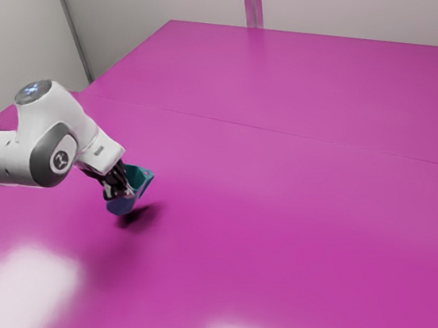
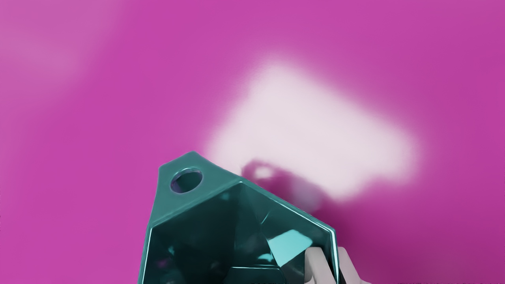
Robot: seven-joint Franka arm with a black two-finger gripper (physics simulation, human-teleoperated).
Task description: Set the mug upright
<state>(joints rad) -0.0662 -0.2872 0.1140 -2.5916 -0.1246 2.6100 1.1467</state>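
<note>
One wall of the mug (image 2: pixel 213 232) is clamped in the claw (image 2: pixel 330 258), left of the exterior view's centre. The mug's long axis leans, mouth toward that frame's upper right; standing it on the table (image 1: pixel 276 219) should need that lean removed.

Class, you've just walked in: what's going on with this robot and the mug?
A robot arm's hand grips the teal mug by its wall, one finger inside, one outside. The mug leans over the pink table, not yet upright; whether its base touches the table is unclear.
</note>
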